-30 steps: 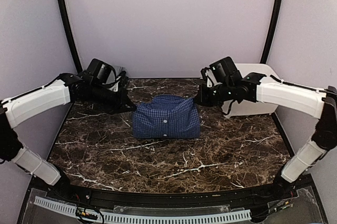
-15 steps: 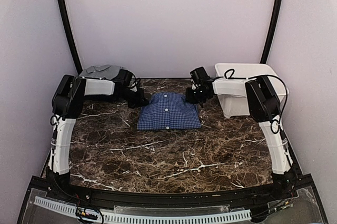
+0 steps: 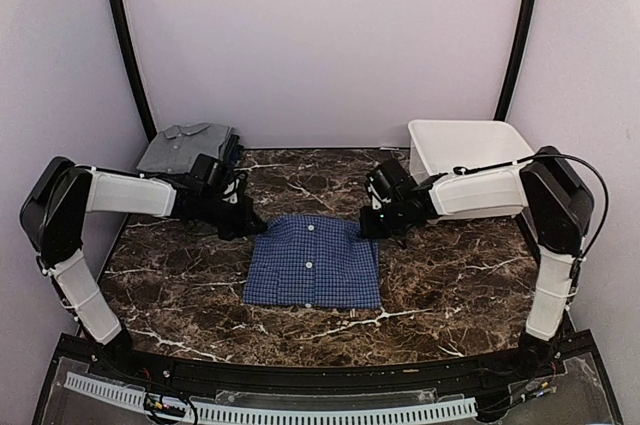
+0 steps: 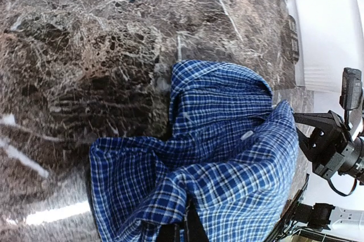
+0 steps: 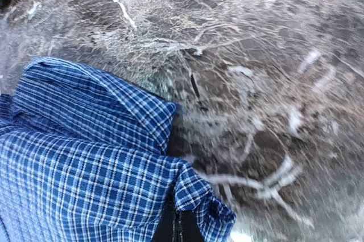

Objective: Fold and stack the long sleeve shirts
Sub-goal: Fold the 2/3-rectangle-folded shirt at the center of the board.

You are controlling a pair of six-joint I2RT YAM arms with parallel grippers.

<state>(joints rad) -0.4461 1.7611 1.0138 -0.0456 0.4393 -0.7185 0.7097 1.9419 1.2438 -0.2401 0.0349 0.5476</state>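
Two blue shirt (image 3: 312, 263) corners in left tool (image 3: 255, 228), right tool (image 3: 365, 230); marble table (image 3: 300, 337) around.

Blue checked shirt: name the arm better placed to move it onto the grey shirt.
Left, probably. The grey shirt lies far left, just behind the left gripper, which grips a corner of the blue shirt; the right gripper sits farther away.

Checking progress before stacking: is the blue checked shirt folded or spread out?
Folded: the blue shirt is a compact rectangle, buttons up, no sleeves showing.
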